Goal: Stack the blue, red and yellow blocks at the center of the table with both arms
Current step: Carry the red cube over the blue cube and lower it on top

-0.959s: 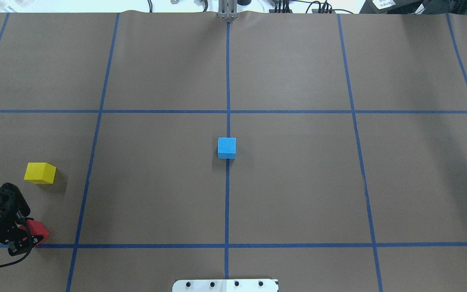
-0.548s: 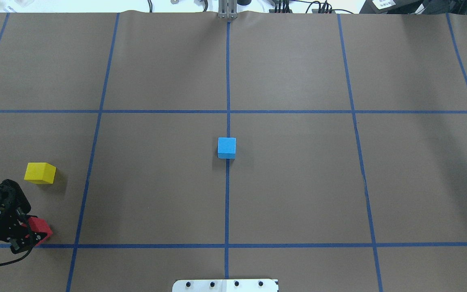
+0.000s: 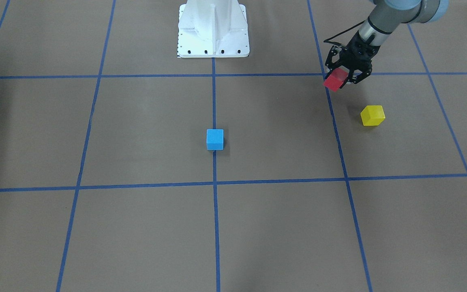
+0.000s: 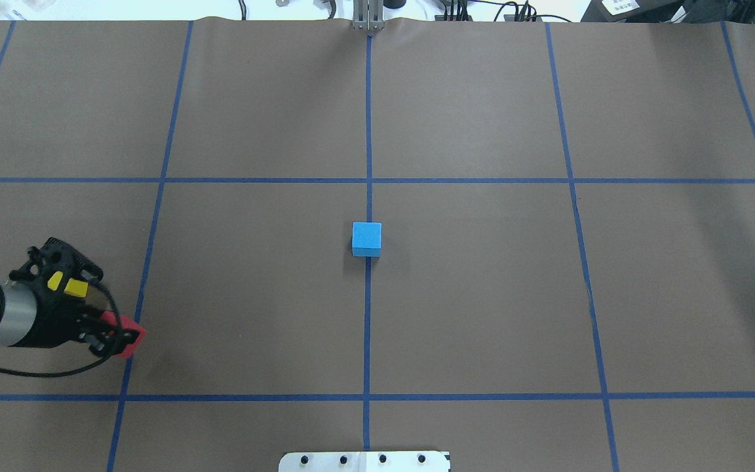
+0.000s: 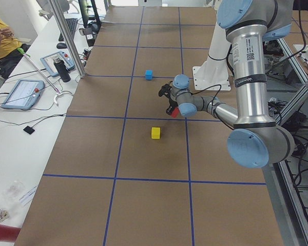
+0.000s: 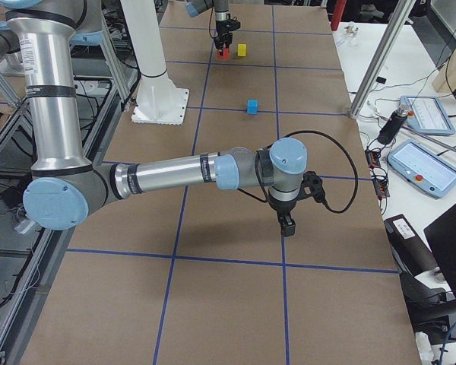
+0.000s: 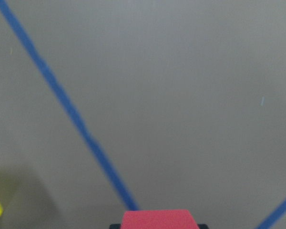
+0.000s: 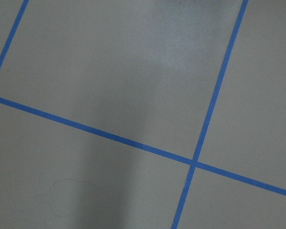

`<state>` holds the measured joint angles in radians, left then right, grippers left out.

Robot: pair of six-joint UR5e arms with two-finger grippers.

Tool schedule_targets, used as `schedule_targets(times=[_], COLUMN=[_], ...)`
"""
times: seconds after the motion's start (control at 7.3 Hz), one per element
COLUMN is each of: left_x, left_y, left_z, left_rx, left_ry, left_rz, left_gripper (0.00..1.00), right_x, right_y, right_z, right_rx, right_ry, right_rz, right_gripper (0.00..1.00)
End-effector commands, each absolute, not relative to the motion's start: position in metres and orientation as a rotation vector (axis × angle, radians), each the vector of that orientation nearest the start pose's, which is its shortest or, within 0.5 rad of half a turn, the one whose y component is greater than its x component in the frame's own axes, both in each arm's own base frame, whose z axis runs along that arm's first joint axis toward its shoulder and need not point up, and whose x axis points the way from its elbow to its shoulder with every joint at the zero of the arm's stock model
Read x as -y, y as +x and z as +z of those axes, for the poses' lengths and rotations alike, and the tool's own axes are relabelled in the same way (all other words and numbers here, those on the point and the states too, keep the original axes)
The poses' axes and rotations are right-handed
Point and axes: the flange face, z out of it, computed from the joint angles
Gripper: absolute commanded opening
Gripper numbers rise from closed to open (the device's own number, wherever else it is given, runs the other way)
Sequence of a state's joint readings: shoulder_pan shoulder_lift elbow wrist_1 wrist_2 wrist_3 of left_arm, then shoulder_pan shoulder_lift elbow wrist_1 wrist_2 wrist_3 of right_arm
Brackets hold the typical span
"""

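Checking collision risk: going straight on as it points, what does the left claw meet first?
Likely the bare table near a tape line, its held red block touching first; depth unclear.

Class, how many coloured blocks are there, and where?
3. Blue block at the centre; yellow block on the robot's left side; red block gripped by left end effector. None hidden.

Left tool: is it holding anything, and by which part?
Yes. The left tool holds the red block, pinched between its fingers across two opposite side faces.
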<state>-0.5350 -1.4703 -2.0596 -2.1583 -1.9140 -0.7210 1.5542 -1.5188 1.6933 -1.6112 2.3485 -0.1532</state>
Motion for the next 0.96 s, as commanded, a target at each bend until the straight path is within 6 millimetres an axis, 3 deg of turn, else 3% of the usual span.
schedule_targets(times=[0.0, 0.27, 0.55, 0.82], left_x=[0.370, 0.407, 0.446, 0.476], left_y=[0.389, 0.451, 0.515, 0.559], left_z=[0.286, 0.170, 0.114, 0.093], left_rx=[-0.930, -0.910, -0.910, -0.875], left_ry=[0.312, 0.229, 0.178, 0.168], left_rz=[0.318, 0.202, 0.108, 0.072], left_gripper=[0.00, 0.00, 0.00, 0.00], right_x=[0.480, 0.472, 0.472, 0.472], right_y=[0.065, 0.071, 0.070, 0.070], right_z=[0.616, 0.629, 0.630, 0.631], right_rx=[0.765, 0.709, 0.709, 0.709], right_ry=[0.119, 0.095, 0.090, 0.088], right_rz=[-0.177, -0.155, -0.151, -0.149], right_gripper=[1.00, 1.00, 1.00, 1.00])
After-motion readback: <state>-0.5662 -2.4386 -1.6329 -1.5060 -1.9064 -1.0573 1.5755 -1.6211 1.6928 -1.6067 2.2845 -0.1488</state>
